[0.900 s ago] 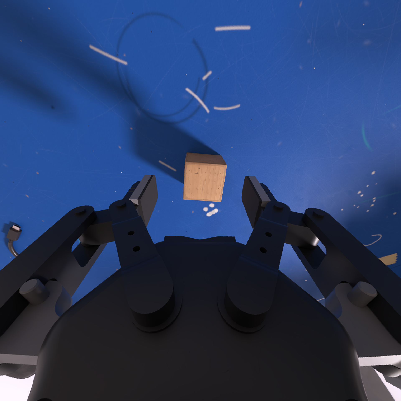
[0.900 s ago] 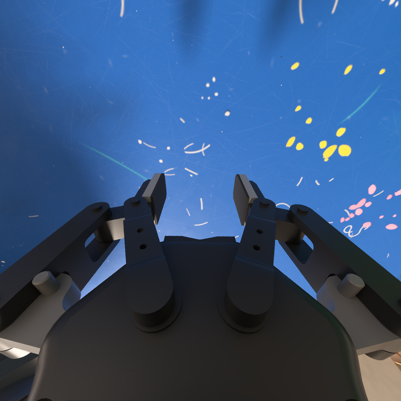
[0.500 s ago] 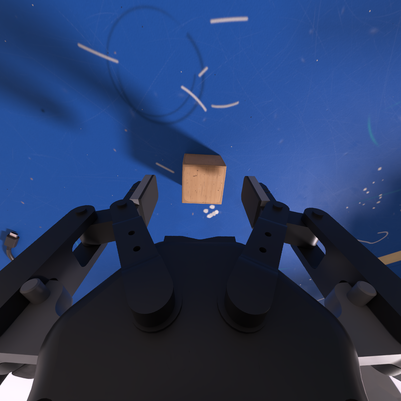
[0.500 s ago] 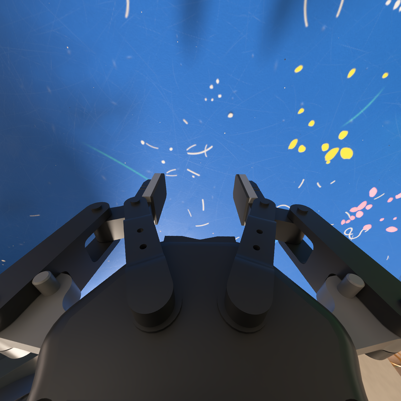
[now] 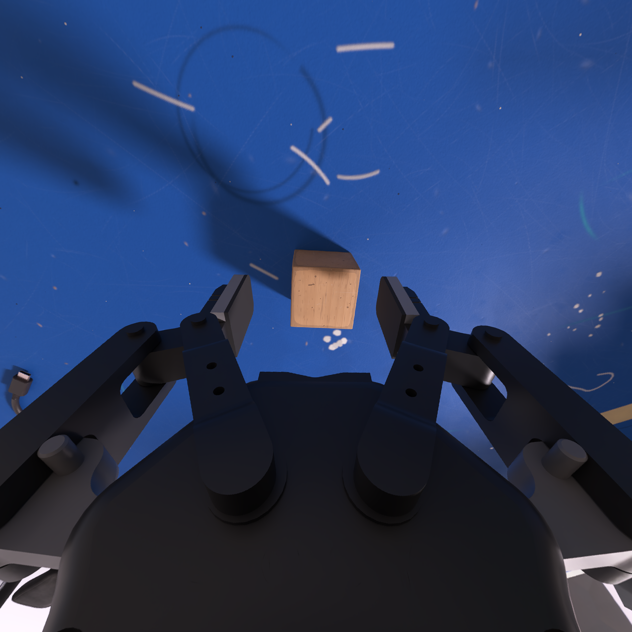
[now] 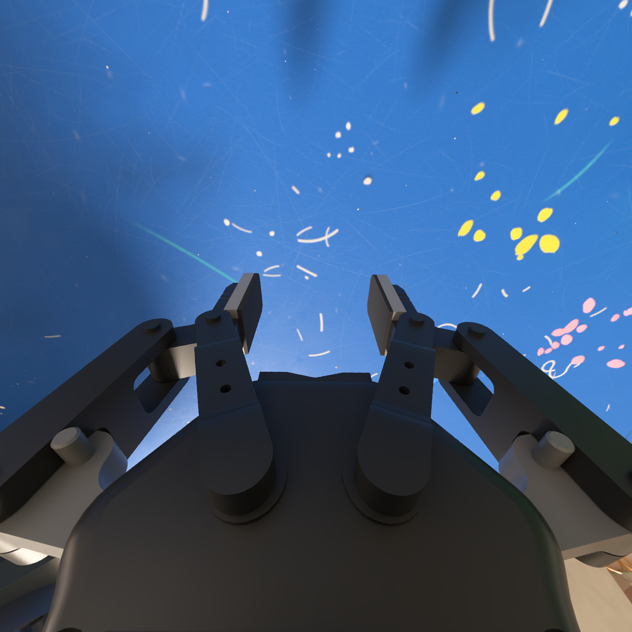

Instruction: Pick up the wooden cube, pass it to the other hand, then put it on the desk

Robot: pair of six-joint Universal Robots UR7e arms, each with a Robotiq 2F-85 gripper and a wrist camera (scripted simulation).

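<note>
— Writing or brands anywhere?

— None legible. The blue table carries scuffs, pale chalky strokes, white dots and a thin dark ring drawn beyond the wooden cube.

— Where does the cube sit?

— On the table, ahead of the left tool, seen through the gap between its two flat dark pads, touching neither. Light grainy wood, speckled, with softly rounded edges, its far side in shade.

— And the tools?

— Left tool spread wide, grasping nothing. Right tool equally released, over bare table spattered with yellow and pink blobs, white squiggles and a teal streak.

— Anything else?

— A grey cable plug lies at the left edge of the left wrist view, well apart from the cube.
</note>
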